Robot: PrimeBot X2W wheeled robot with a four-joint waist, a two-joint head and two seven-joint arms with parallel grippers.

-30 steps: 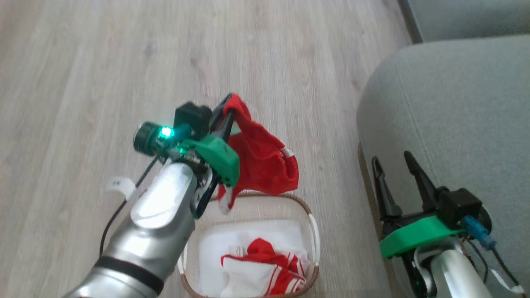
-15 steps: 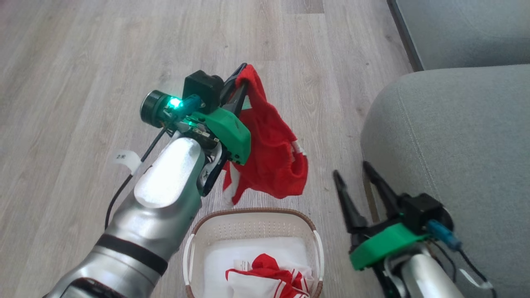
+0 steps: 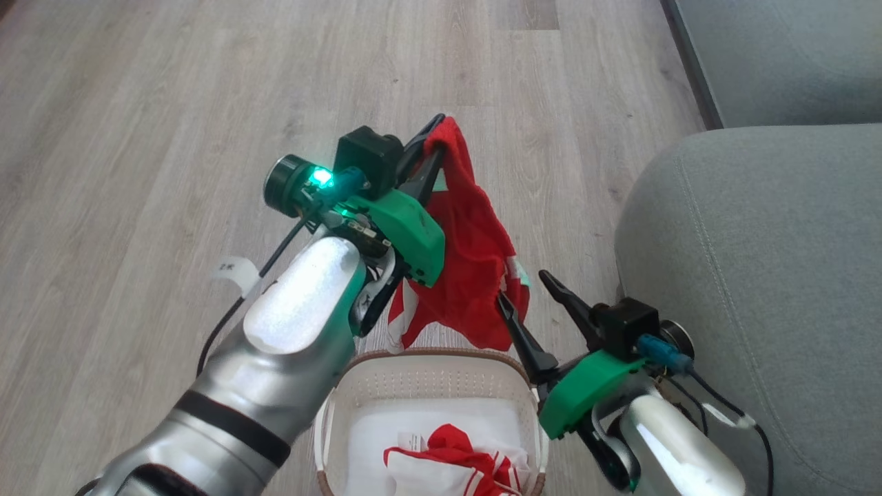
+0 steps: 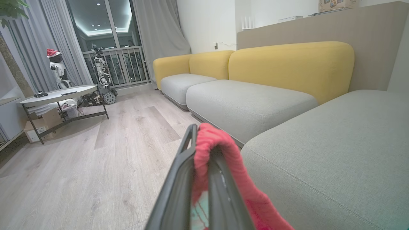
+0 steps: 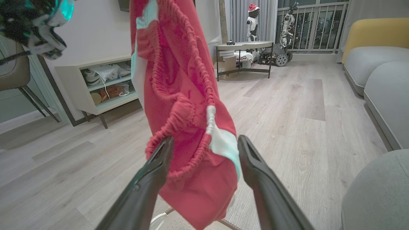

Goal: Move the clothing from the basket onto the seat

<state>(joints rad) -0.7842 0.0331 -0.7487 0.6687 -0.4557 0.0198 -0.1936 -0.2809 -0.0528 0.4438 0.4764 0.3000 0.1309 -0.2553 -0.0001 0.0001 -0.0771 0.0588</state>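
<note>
The right tool [image 3: 521, 288] has swung left, its wide jaws now flanking, perhaps touching, the low end of the clothing [image 3: 475, 275] hanging vertically from the clamped left tool [image 3: 433, 138] above the basket [image 3: 441, 355].

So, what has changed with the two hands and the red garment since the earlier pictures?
The open right hand swung from beside the large grey-green fabric sofa cushion to the hanging red fabric garment; its fingers now stand either side of the lower part, not closed. The left hand stays shut on the garment's top. More red-and-white clothing still lies in the cream perforated plastic basket.
</note>
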